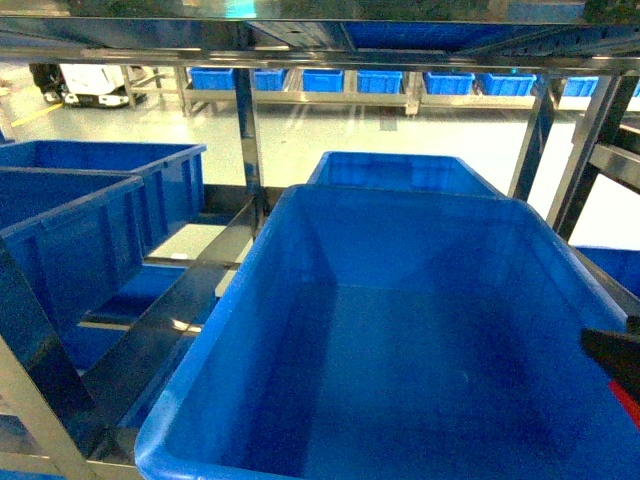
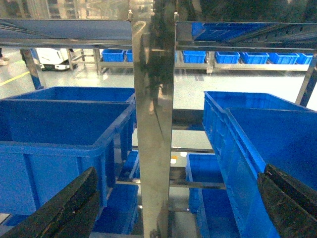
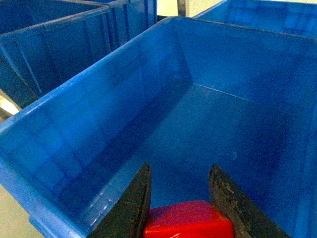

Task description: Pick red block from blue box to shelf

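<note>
Right gripper [image 3: 181,196] clamped on the red block [image 3: 189,220], above the blue box [image 3: 89,109].
Block sits between the dark fingers [image 3: 130,208], over the box's bare floor. Left gripper [image 2: 173,208] spread wide, nothing in it, facing the shelf [image 2: 154,124] upright; ribbed blue crates [image 2: 59,134] either side.

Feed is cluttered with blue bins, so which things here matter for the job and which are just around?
Job:
red block, between the right gripper fingers
blue box, the big bin it hangs over
shelf

Just around:
ribbed crates on the left
far row of bins
left gripper, empty
</note>
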